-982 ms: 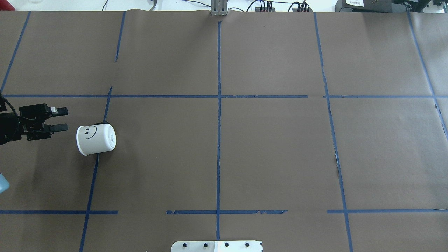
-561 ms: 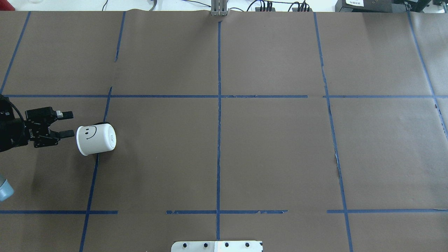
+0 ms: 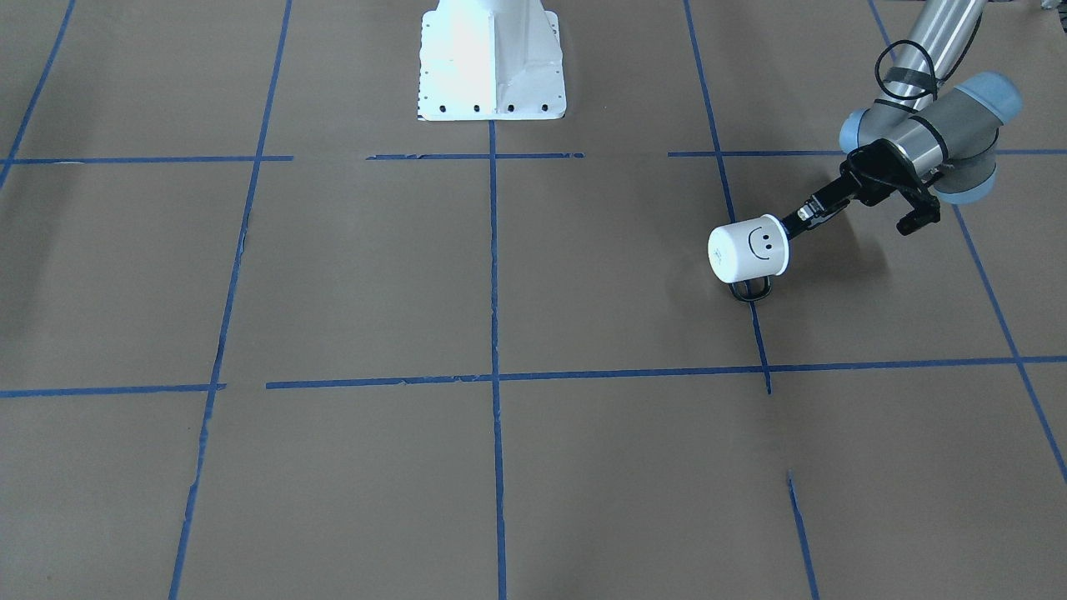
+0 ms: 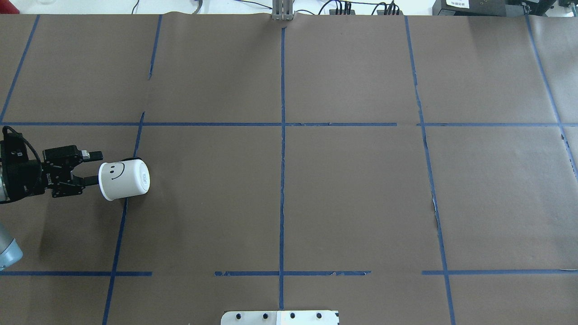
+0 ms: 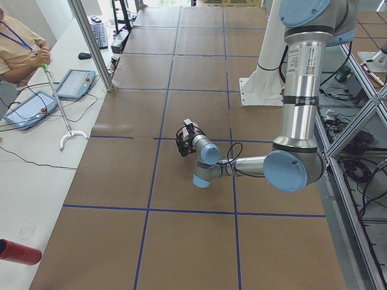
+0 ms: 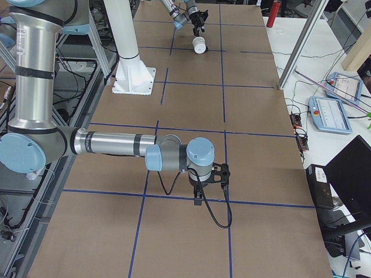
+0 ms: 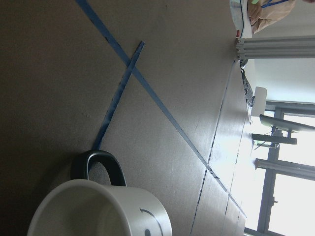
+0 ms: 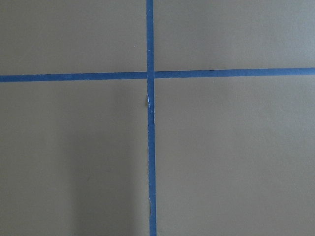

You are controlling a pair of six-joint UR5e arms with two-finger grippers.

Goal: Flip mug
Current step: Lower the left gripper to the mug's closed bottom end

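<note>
1. Overhead exterior: the mug (image 4: 124, 179) lies on its side at the table's (image 4: 343, 194) left, mouth facing my left gripper (image 4: 95, 168), jaws spread at its rim, holding nothing.
2. It looks light, stiff and slick; I'd pinch the rim wall, away from the handle (image 4: 132, 159) on its far side.
3. I judge the room to move lies rightward.

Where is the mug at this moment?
In the overhead view the mug lies on its side at the left of the table, on a blue tape line, its opening facing the left tool beside it.
</note>
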